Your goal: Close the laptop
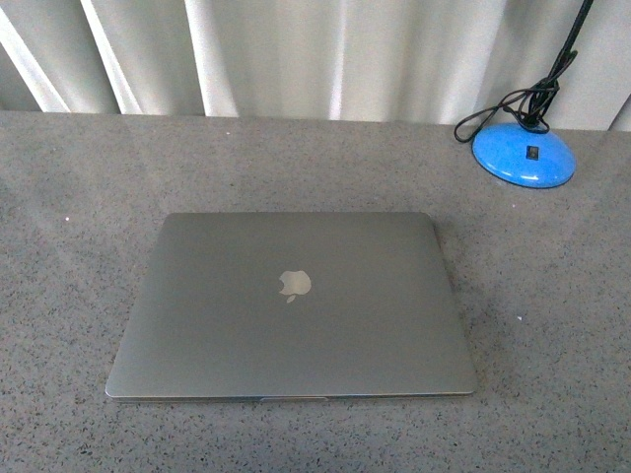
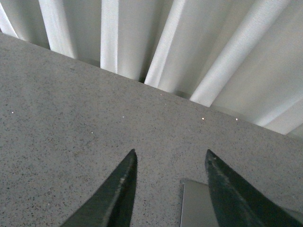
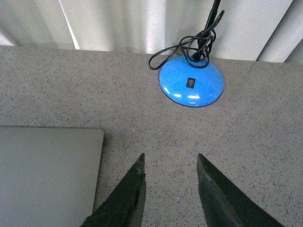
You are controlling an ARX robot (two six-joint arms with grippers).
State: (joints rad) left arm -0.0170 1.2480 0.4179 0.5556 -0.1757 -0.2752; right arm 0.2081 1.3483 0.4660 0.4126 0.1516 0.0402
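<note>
**Already shut: the laptop lies flat near the front edge of the table**

Plainly, the laptop (image 1: 291,304) rests closed on the grey speckled table (image 1: 79,197), its space-grey lid facing up with the pale apple logo (image 1: 294,285) near the lid's middle. It sits close to the table's front edge, roughly centred between the left and right sides, with its long sides running parallel to that edge. A thin seam shows along the laptop's front edge where lid meets base.

Toward the table's far right corner stands a blue domed lamp base (image 1: 524,155) with a small dark switch on top. A black cable (image 1: 513,106) loops beside the black stem that rises from the base. The lamp base is well apart from the laptop. White pleated curtains (image 1: 315,54) hang behind the table's far edge.

Neither arm appears in the front view. In the left wrist view, the left gripper (image 2: 170,158) hangs over bare table with its dark fingers spread apart and nothing between them; a corner of the laptop (image 2: 196,208) shows just beside one finger. In the right wrist view, the right gripper (image 3: 170,161) likewise has its fingers parted and empty above bare table, with the laptop's corner (image 3: 47,170) to one side and the lamp base (image 3: 191,82) beyond the fingertips.
</note>
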